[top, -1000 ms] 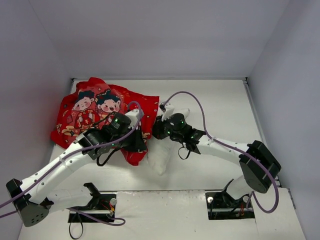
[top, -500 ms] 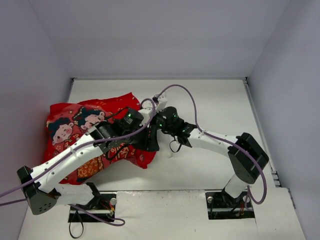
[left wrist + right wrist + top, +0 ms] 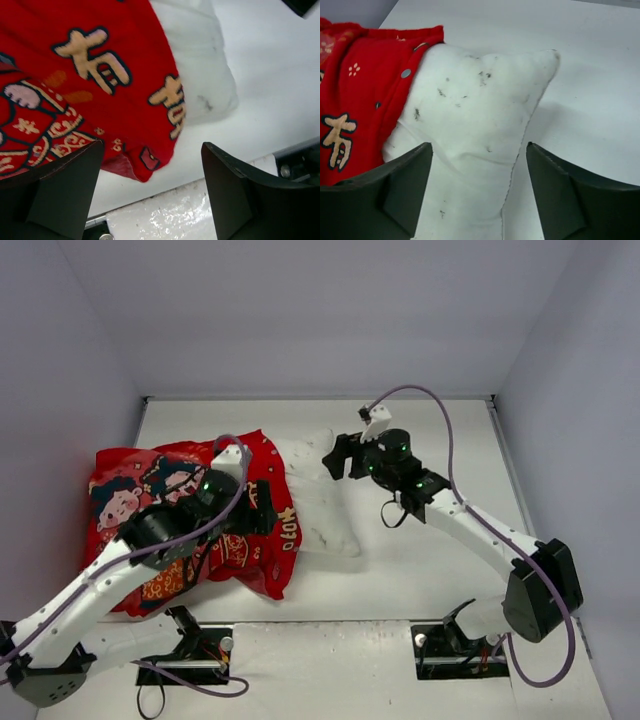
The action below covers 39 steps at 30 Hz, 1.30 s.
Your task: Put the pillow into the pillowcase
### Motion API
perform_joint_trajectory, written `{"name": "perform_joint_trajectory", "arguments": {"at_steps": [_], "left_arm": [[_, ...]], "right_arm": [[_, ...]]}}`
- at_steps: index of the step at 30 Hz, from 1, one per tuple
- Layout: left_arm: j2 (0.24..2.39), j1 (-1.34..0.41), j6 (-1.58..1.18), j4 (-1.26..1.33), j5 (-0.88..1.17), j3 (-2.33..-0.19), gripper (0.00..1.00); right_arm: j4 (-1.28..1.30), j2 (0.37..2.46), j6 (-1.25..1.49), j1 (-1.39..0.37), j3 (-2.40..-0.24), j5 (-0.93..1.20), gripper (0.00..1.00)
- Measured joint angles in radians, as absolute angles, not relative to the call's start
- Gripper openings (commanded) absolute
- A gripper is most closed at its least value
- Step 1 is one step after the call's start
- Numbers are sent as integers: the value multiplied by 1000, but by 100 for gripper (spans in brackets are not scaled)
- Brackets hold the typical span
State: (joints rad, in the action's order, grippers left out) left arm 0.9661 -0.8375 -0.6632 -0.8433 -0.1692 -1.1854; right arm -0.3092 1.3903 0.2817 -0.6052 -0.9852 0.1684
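The red printed pillowcase (image 3: 150, 510) lies crumpled at the left of the table. Most of the white pillow (image 3: 320, 505) is inside it, and one end sticks out of its right side. My left gripper (image 3: 268, 515) hangs open over the pillowcase's right edge, holding nothing. In the left wrist view the pillowcase (image 3: 90, 75) and the pillow (image 3: 200, 75) lie beyond the gripper (image 3: 152, 145). My right gripper (image 3: 332, 458) is open just past the pillow's far corner. In the right wrist view the speckled pillow (image 3: 480, 100) lies below the gripper (image 3: 478, 145), with the pillowcase (image 3: 360, 100) to its left.
Grey walls close in the white table (image 3: 450, 440) at the back and on both sides. A shiny plate (image 3: 330, 660) runs along the near edge between the arm bases. A purple cable (image 3: 440, 430) loops above the right arm.
Both grippers have opened and let go. The left arm drew back leftward, the right arm back and to the right. The pillowcase has settled flat with the pillow's end showing.
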Motion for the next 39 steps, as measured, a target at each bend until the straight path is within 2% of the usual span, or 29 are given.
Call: {"name": "perform_joint_trajectory", "arguments": {"at_steps": [3,6,14,25,27,28,30,31,32,39], "left_arm": [[1083,-753,-641,-859,-169,-1263,75],[1267,-687,-598,-855,-165,-1387,75],[1628,-613,-492,-846,-170,-1694,75],[1849,-510,-483,-841,-215,-1792,74],[1876,-498,-486,-842,-210,-1801,48],[1888,-493,-489,-842,-204,-1809,32],[1908,-484,-483,-842,-184,-1832,0],[1913,-482,-482,-842,-174,-1842,0],[1916,-482,-472,-842,-162,-1851,0],[1873,-488,-413,-776,13,-1902,0]], "right_arm": [[-297,1382,284,-551,-985,200,83],[-284,1435,285,-537,-987,262,86],[-249,1687,288,-525,-1092,368,87],[-260,1782,287,-510,-1182,442,86],[-268,1797,287,-510,-1182,457,79],[-273,1801,287,-510,-1182,463,76],[-292,1811,286,-510,-1182,483,46],[-304,1813,286,-510,-1180,495,8],[-314,1814,281,-511,-1179,506,0],[-383,1814,316,-514,-1169,610,0]]}}
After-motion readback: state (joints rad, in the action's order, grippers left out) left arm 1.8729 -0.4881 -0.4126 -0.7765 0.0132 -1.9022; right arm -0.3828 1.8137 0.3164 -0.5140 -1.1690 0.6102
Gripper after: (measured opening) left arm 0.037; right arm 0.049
